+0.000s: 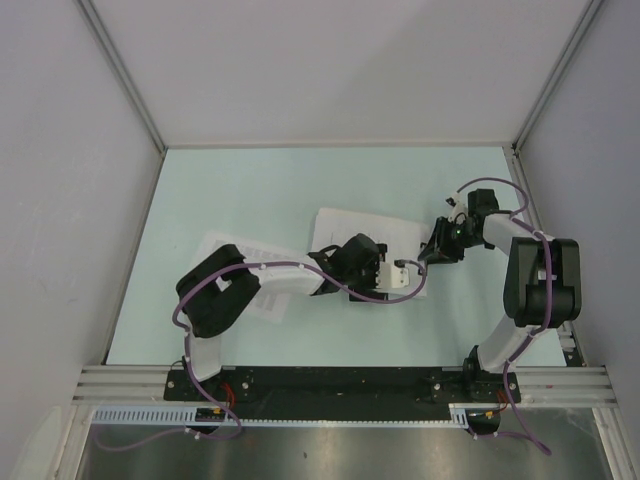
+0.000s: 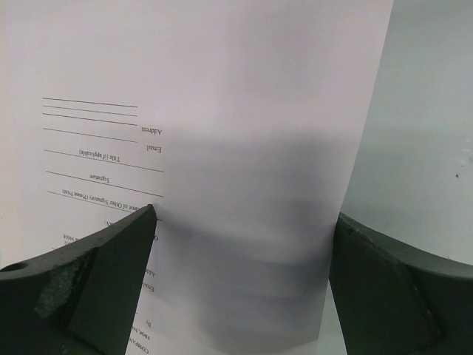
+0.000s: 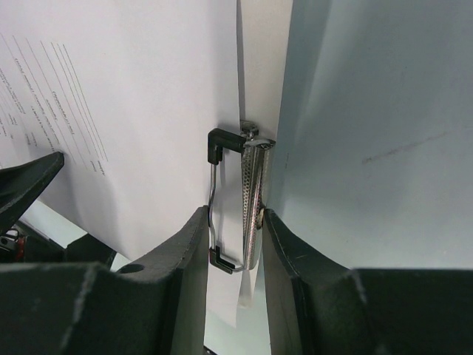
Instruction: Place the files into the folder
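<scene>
Files: two white sheets, black print. One sheet (image 1: 265,250) left of worktop (image 1: 300,180) centre, partly hidden under left arm, print too small to read. Other sheet (image 2: 111,133), form lines and signature fields, at centre, lying over folder (image 3: 264,66). Folder mostly covered, only narrow unprinted strip visible beside clip (image 3: 251,185). One folder, one clip. Left fingers (image 2: 96,274) spread wide over centre sheet, holding nothing. Right fingers (image 3: 177,281) clamped on clip at folder's right edge.

One printed sheet (image 1: 268,252) lies left on the table (image 1: 250,190), under the left arm (image 1: 215,290). The other sheet (image 1: 345,225) lies at centre, apparently on the folder (image 3: 262,66), whose clip (image 3: 251,192) sits at the right edge between the right gripper's (image 3: 235,218) fingers.
</scene>
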You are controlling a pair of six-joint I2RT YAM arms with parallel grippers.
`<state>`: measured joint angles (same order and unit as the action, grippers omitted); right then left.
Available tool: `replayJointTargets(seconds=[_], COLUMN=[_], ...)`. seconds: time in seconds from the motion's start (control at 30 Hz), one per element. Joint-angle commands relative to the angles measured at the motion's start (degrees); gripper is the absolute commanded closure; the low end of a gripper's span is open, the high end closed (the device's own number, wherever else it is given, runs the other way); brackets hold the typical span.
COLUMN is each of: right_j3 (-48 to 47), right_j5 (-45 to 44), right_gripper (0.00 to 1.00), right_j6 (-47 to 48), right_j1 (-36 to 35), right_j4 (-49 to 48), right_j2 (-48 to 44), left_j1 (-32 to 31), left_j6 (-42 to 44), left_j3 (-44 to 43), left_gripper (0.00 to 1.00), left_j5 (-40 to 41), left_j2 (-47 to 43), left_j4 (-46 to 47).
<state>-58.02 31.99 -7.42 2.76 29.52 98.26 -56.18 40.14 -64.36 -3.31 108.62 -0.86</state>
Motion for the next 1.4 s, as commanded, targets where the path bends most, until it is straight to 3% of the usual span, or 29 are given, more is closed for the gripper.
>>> replayJointTargets(seconds=[0.0, 0.3, 0.63, 0.97, 1.2, 1.37], right_j3=[-1.39, -2.01, -2.89, -4.73, -4.73, -4.73], right_j5=[3.18, -1.04, -3.07, -7.81, -9.49, -9.93], right_gripper=[1.00, 1.00, 1.00, 1.00, 1.00, 1.00], right_j6=[0.56, 0.92, 1.27, 3.11, 1.97, 1.36], right_j1=[-0.30, -2.32, -3.98, -6.28, -5.40, -4.96], right_j4=[-0.51, 0.36, 0.80, 2.65, 3.88, 3.88], right_j2=[-0.09, 0.79, 0.53, 0.97, 1.24, 1.32], left_j1=[0.90, 0.73, -1.73, -3.67, -3.93, -4.64], left_j6=[3.89, 2.49, 2.83, 5.92, -3.73, -10.77], left_j3=[2.84, -0.06, -1.56, -1.82, -6.38, -7.89], left_gripper=[0.04, 0.00, 0.01, 0.02, 0.00, 0.00], left_j5=[4.70, 9.81, 5.25, 7.52, 10.25, 4.82], left_j2=[2.65, 2.21, 3.18, 4.23, 1.95, -3.75], left_j4=[-5.20, -5.20, -7.39, -7.66, -11.96, -15.84])
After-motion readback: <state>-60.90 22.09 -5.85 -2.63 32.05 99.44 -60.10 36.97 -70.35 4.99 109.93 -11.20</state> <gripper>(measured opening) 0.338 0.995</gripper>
